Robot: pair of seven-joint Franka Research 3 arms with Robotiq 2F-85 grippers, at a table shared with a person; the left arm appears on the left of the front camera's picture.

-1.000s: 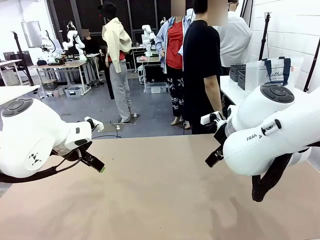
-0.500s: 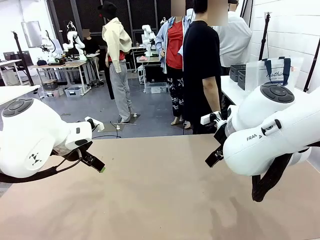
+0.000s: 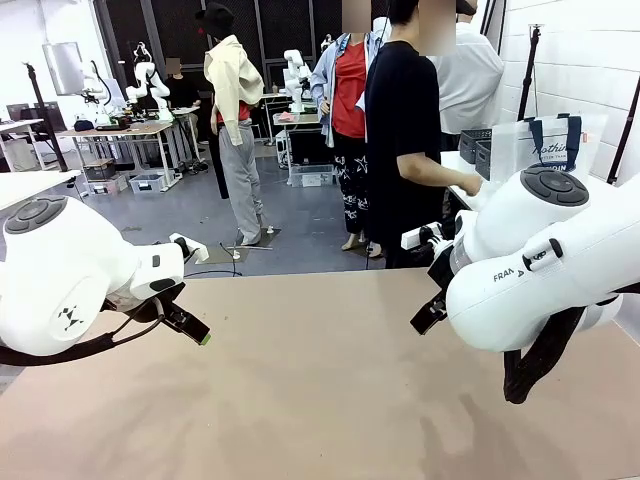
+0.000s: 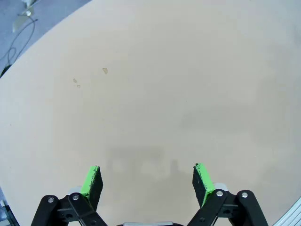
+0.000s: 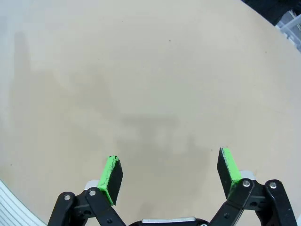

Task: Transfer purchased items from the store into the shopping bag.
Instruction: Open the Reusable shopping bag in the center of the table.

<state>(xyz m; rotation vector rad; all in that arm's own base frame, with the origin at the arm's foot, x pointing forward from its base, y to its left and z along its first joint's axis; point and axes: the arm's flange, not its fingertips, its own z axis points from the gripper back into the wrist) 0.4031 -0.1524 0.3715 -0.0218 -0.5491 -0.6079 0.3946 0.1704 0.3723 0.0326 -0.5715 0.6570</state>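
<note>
The shopping bag (image 3: 545, 140), clear plastic with navy handles and print, stands on a white side table at the back right, beyond my table. Beside it sit dark grey lattice baskets, the store (image 3: 477, 145). A person in a black shirt stretches a hand (image 3: 470, 185) toward them. The purchased items are hidden. My left gripper (image 3: 192, 328) hovers open over the tan tabletop (image 3: 320, 390) at the left, its jaws wide in the left wrist view (image 4: 148, 181). My right gripper (image 3: 428, 312) hangs open at the right, holding nothing (image 5: 169, 176).
Several people stand past the table's far edge near the middle. Two tiny specks (image 4: 105, 70) lie on the tabletop ahead of my left gripper. The side table's edge lies behind my right arm.
The person in black has raised a forearm from the side and reached right toward the baskets. Neither arm nor gripper has moved.
</note>
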